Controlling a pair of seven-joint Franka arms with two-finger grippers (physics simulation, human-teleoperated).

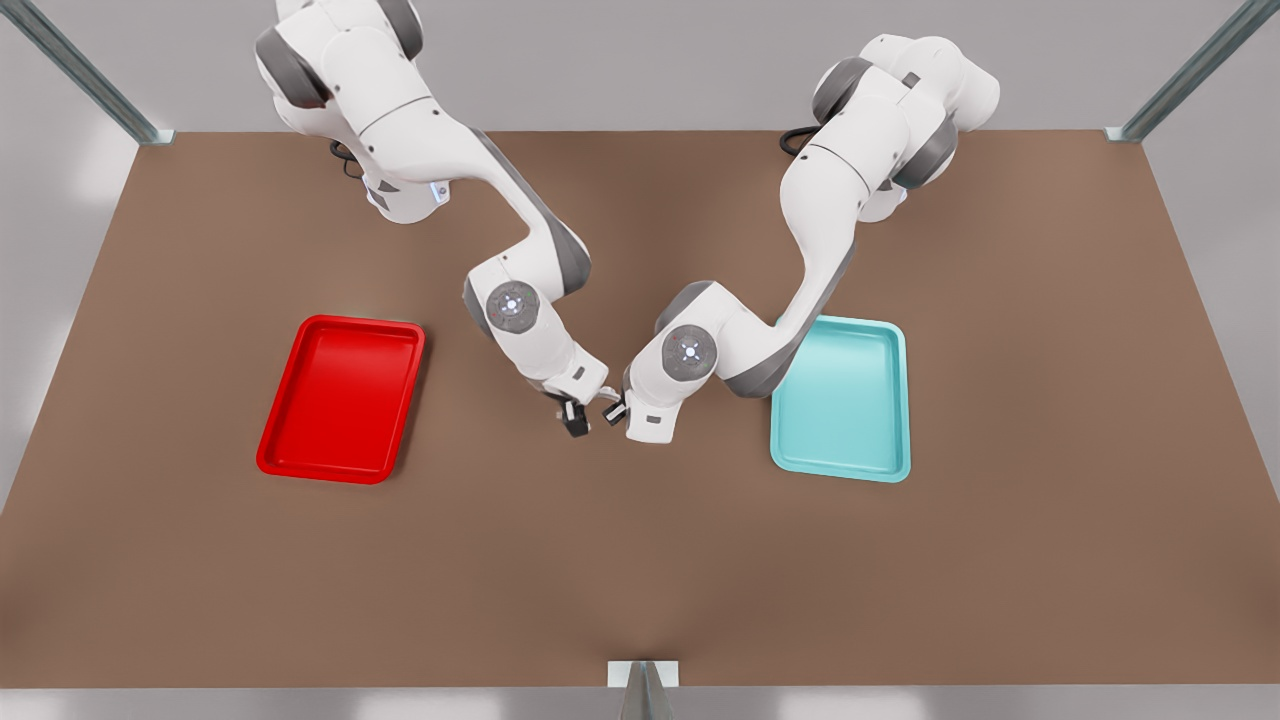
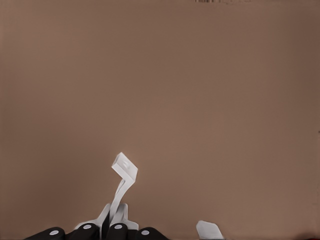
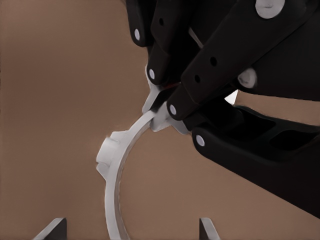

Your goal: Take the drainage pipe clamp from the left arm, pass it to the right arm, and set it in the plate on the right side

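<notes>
The drainage pipe clamp (image 3: 114,170), a thin white half-ring strap, hangs above the brown table between the two grippers at the middle of the front view. My left gripper (image 3: 162,105) is shut on one end tab of the clamp (image 2: 125,170), and from the front it (image 1: 612,408) comes in from the front view's right. My right gripper (image 3: 131,230) is open, and the strap's other end runs between its spread fingertips (image 3: 55,229) without visible contact. From the front it (image 1: 577,418) sits just to the left. The red plate (image 1: 300,462) lies on the front view's left, with nothing in it.
A teal tray (image 1: 842,470) lies on the front view's right, partly under the left arm's elbow. Both arms reach in from the far edge of the table. Metal frame posts stand at the table's corners and at the middle of the near edge.
</notes>
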